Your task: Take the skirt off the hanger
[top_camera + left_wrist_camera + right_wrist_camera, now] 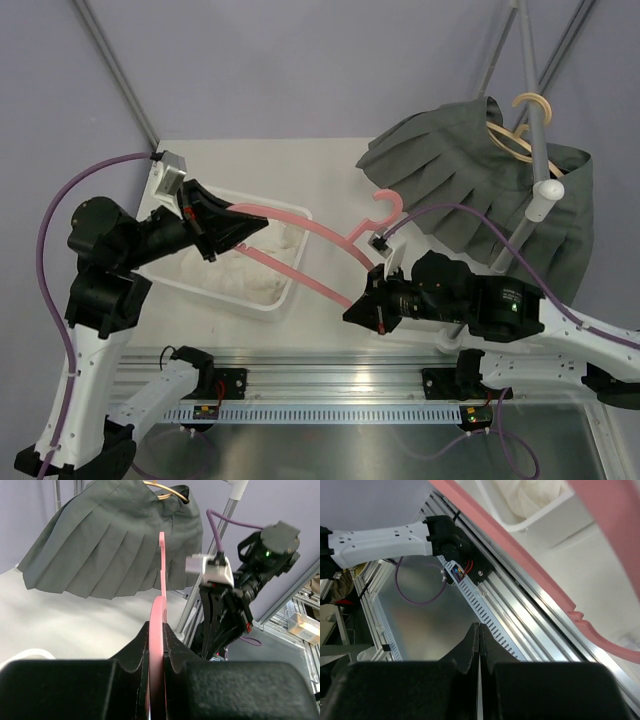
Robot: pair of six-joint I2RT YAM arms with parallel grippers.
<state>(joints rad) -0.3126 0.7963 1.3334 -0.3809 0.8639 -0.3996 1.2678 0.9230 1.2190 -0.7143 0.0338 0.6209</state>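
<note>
The left claw (213, 238) is clamping down on one arm of a pink hanger (300, 225), its fingers (137, 650) pressing against both faces of the plastic in the left wrist view. That hanger is carrying nothing and is stretching from the claw toward the middle of the surface (330, 165), with its hook pointing toward the far edge. Part of it is passing over a white bin (196, 283) that is sitting near the left edge and holding crumpled white cloth (265, 285).

The right claw (362, 312) is hovering by the near edge, just beside the lower tip of the pink hanger. Its fingers (470, 647) are pressing together with nothing between them, and the pink plastic is running past above them.

The skirt (450, 180) — grey and pleated — is hanging at the far right corner. It is draping from a wooden hanger (522, 128), which is hooking onto a grey rack pole (535, 105). Neither claw is touching the skirt; both are well apart from it, and it is spreading wide toward the right edge.
</note>
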